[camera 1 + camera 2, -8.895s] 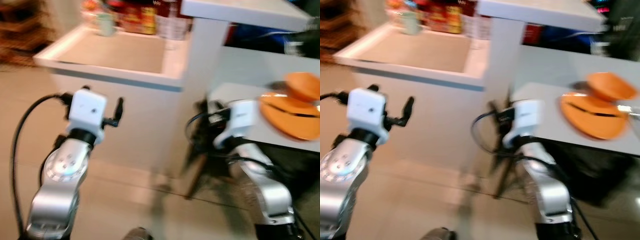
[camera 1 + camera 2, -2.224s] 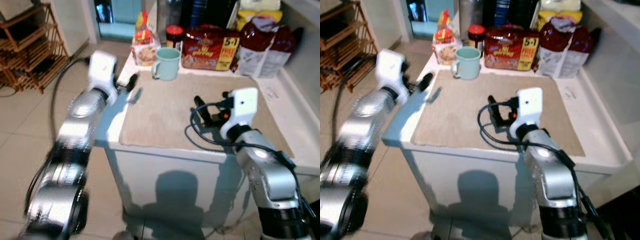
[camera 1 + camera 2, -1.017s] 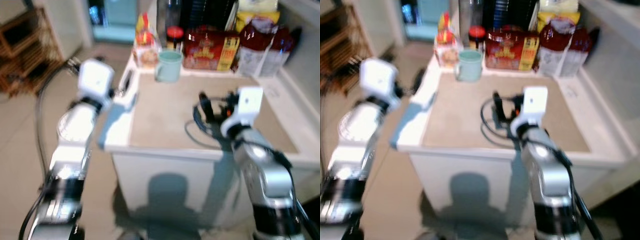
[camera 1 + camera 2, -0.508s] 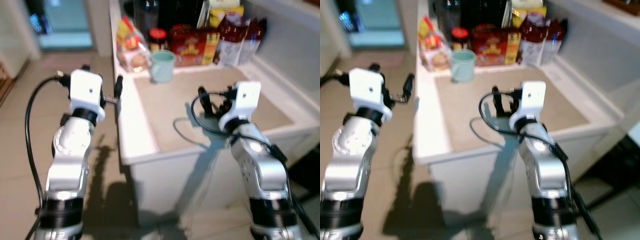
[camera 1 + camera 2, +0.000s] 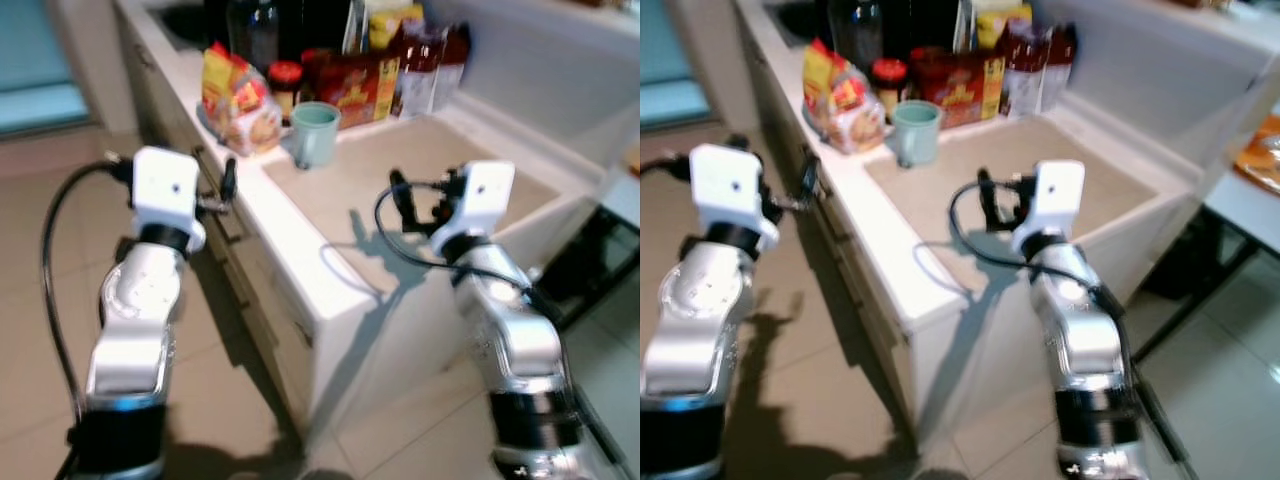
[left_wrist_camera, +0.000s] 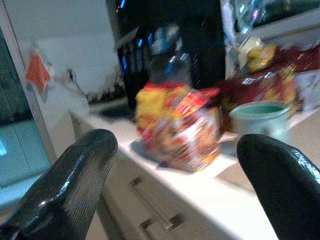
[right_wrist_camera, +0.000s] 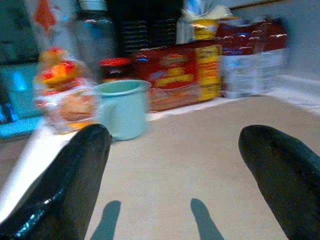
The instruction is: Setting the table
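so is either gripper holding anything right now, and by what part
Nothing is held. The left gripper is open beside the counter, and the right gripper is open above the counter mat, facing the green mug.

The counter (image 5: 290, 255) looks like smooth white laminate with a slight sheen, and a matt beige mat (image 5: 400, 190) of cloth-like weave lies on it. The mug (image 5: 316, 132) is pale green and smooth, softly glossy like glazed ceramic. The snack bag (image 5: 238, 100) at the far left is shiny crinkled plastic film. The red box (image 7: 182, 75) looks like printed card, and the dark red packets (image 5: 430, 62) beside it are glossy plastic. The jar (image 5: 888, 80) has a red lid. The floor (image 5: 40, 300) is polished beige tile. Both arms (image 5: 140, 300) are brushed silver metal; the fingers (image 7: 65, 180) are glossy black plastic.
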### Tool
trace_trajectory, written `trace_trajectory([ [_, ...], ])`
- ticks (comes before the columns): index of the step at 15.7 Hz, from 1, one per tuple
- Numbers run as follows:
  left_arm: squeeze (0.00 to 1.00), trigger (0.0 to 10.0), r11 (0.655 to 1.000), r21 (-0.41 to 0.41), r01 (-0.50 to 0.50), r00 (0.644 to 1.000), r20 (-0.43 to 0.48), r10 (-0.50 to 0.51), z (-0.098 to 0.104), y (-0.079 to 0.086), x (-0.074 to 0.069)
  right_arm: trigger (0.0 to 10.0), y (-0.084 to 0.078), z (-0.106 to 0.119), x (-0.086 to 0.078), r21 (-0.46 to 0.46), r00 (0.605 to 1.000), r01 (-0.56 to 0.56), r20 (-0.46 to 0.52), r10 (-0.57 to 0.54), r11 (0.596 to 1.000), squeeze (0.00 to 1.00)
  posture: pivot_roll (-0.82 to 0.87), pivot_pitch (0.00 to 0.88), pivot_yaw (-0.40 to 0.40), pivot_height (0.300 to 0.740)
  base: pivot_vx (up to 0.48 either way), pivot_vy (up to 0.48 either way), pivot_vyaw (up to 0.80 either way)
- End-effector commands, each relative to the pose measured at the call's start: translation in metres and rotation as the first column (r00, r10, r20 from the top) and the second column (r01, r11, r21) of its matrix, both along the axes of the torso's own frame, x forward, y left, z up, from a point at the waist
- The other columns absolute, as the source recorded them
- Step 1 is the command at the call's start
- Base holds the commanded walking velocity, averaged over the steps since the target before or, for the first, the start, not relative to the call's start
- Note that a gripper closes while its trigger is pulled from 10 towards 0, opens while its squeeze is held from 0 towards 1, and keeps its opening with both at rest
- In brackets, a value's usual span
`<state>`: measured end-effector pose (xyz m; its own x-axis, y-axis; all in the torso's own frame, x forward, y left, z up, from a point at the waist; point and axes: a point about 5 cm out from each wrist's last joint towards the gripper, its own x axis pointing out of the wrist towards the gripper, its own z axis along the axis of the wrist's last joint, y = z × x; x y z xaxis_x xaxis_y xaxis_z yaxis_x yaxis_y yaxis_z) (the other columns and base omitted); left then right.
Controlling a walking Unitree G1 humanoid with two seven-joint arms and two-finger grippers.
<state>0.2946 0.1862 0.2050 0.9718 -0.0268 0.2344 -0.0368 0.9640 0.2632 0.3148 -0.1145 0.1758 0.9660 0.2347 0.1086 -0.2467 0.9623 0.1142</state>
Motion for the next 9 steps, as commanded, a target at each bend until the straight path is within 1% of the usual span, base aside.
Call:
trace_trajectory([
  [1, 0.00, 10.0, 1.000, -0.007, 0.005, 1.000, 0.010, -0.004, 0.0035, -0.0051, 0.0008, 10.0, -0.0072, 0.0048, 0.0018, -0.013, 0.999, 0.023, 0.023, -0.023, 1.000, 0.00, 0.14, 0.000, -0.038, 0.740, 0.000, 0.480, -0.80],
  [8, 0.00, 10.0, 1.000, 0.024, -0.011, 1.000, 0.009, 0.010, 0.0046, -0.0013, -0.0012, 10.0, -0.0060, 0.0036, 0.0024, -0.012, 0.999, 0.020, 0.027, -0.019, 1.000, 0.00, 0.14, 0.000, -0.038, 0.740, 0.000, 0.480, -0.80],
  [9, 0.00, 10.0, 1.000, 0.031, -0.006, 1.000, 0.015, 0.006, 0.0055, -0.0014, -0.0013, 10.0, -0.0056, 0.0036, 0.0022, -0.019, 0.999, 0.015, 0.031, -0.015, 1.000, 0.00, 0.14, 0.000, -0.039, 0.740, 0.000, 0.000, -0.52],
])
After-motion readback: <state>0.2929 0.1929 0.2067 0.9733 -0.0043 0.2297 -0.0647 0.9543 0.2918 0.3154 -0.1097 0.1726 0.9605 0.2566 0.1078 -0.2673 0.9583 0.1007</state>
